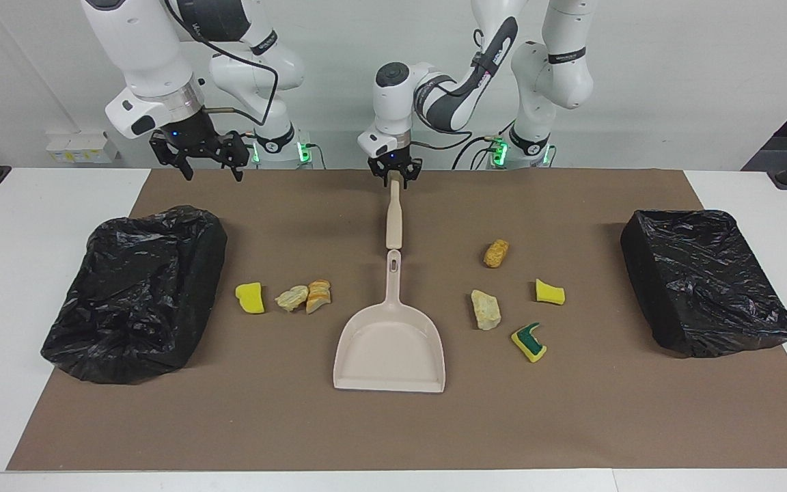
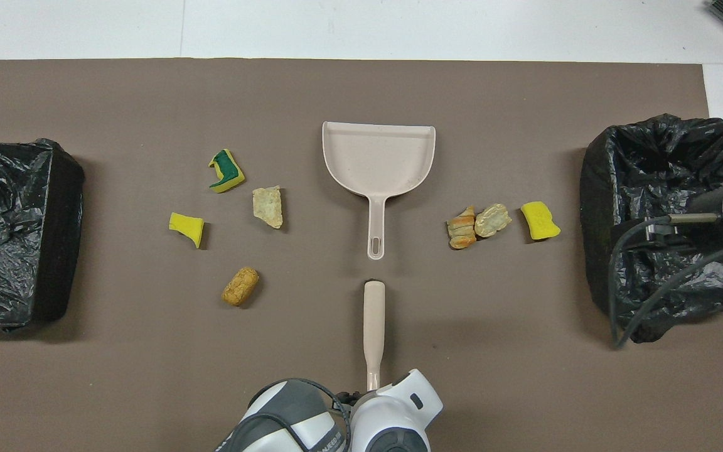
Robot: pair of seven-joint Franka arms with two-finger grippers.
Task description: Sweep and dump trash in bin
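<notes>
So my left gripper point(image 1: 394, 179) is still closing on the brush point(image 1: 393, 217) by its robot-end tip; I should clamp squarely before lifting, right gripper point(image 1: 205, 158) spread, waiting.

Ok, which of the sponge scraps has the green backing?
The sponge piece farthest from the robots, at the left arm's end of the table: its top is dark green, while the other two sponge pieces are plain yellow.
</notes>
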